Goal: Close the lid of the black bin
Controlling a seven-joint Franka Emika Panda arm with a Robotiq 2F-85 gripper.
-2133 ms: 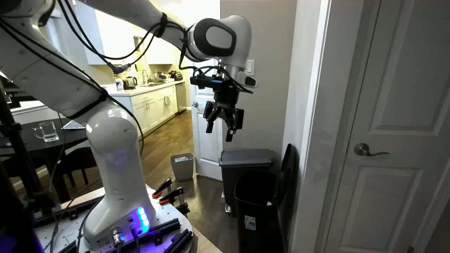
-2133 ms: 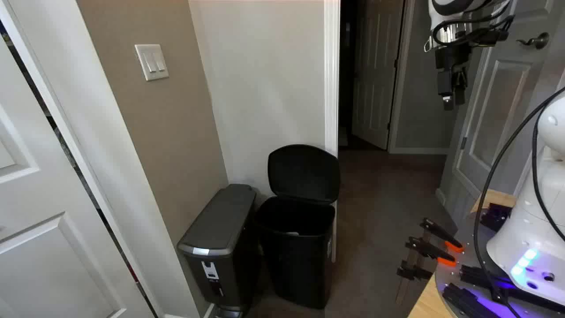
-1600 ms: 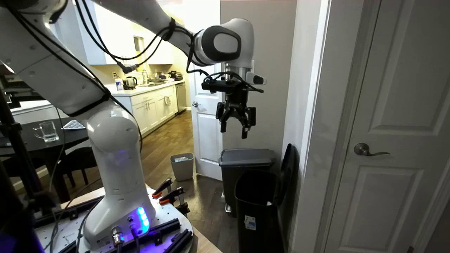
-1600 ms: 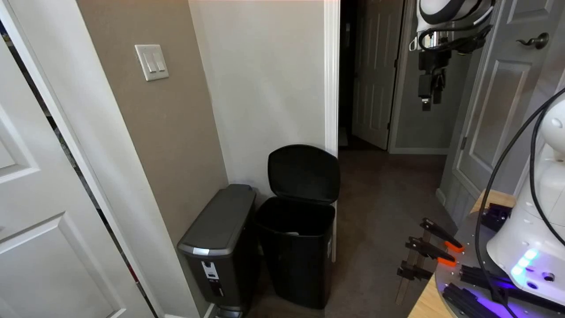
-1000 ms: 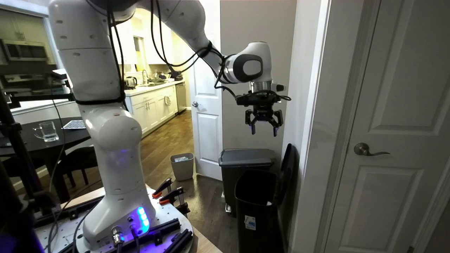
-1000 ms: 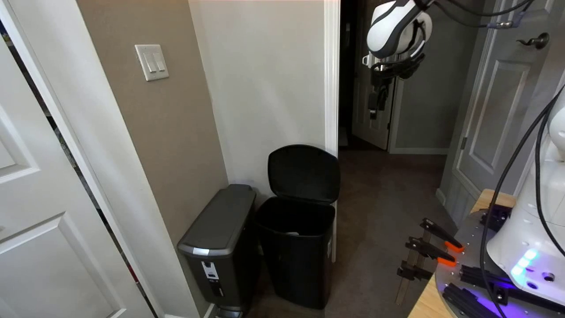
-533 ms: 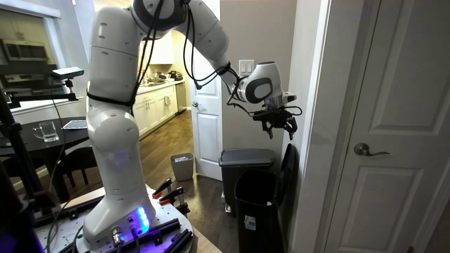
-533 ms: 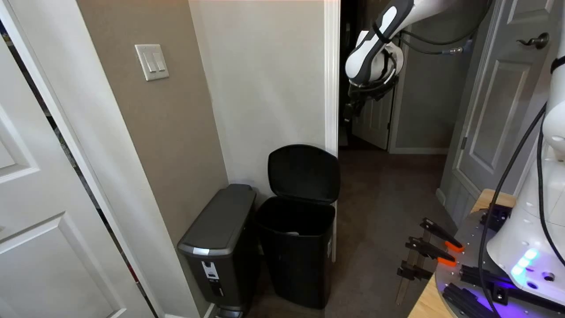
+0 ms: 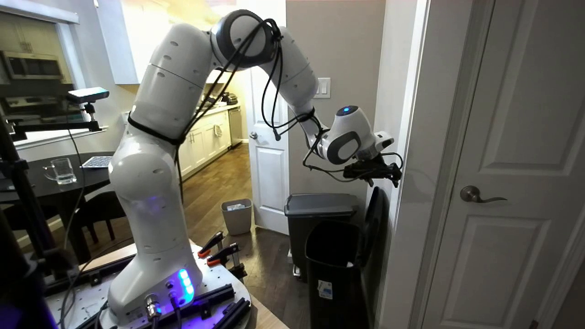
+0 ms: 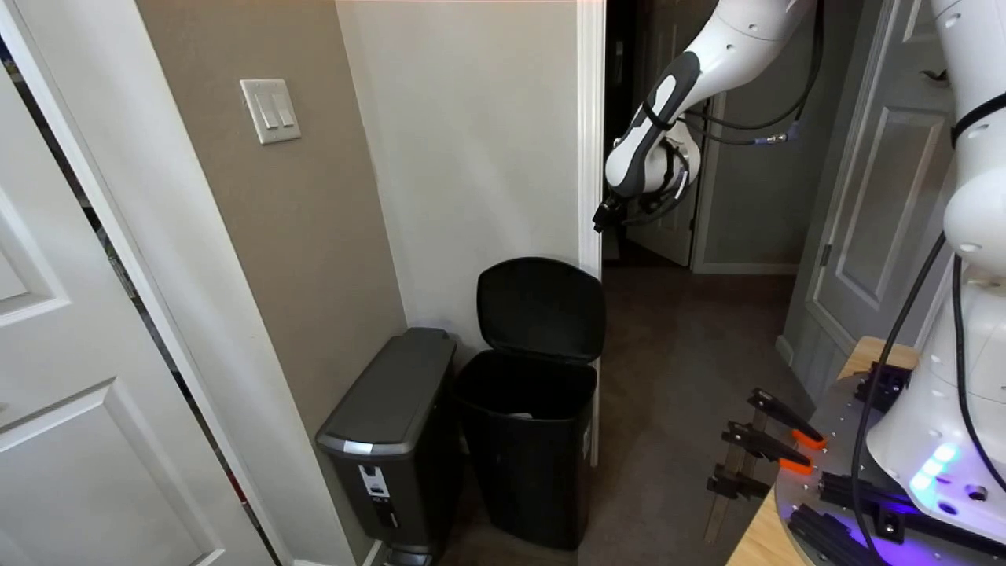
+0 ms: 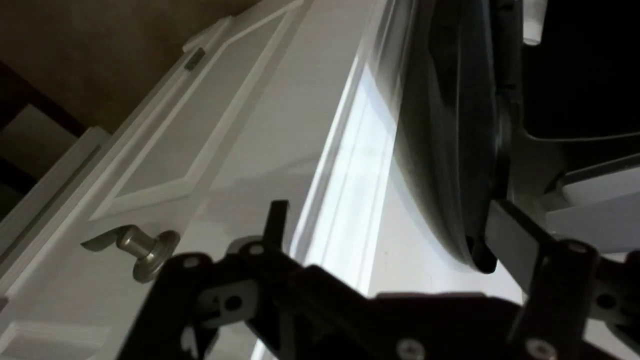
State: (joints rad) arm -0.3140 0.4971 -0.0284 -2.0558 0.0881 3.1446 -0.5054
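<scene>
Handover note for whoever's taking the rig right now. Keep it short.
Gripper: open, holding nothing, near the lid's upper edge; an exterior view shows a gap between them.
Lid: raised, standing up in front of the wall.
Black bin: mouth uncovered, beside the closed grey-topped bin.
Done: gripper is close to the lid; closing itself, nothing.
Left: probably get a finger behind the lid, tip it forward, press it down.
</scene>
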